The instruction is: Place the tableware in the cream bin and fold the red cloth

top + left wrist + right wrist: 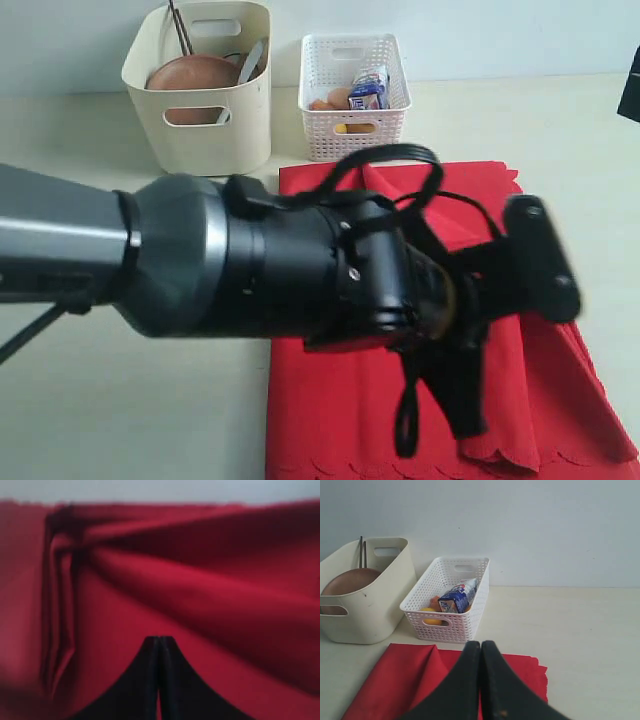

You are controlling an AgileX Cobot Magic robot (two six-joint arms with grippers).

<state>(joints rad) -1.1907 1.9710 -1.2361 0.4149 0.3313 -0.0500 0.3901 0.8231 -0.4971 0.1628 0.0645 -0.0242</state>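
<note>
Step in hand: the fold, I judge. A brown plate (190,72) and chopsticks (180,28) are in the cream bin (205,140). I see no tableware left out, though my left arm hides much of the table.
Cream bin: upper left of the exterior view, with the white basket (330,140) just to its right holding a blue-and-white packet among other things.
Red cloth (340,420): lower centre and right of the exterior view, rumpled, with long ridges across it and one corner turned over at lower right.
Left gripper (160,640): fingers pressed together, low over the cloth. I see no fabric between them, and I cannot tell if the tips touch it.
Right gripper (481,645): fingers together and empty, held high, out of the exterior view.
Next move: I need to open my fingers, pinch an edge or corner, and carry it flat across to the opposite edge, smoothing the ridges.
</note>
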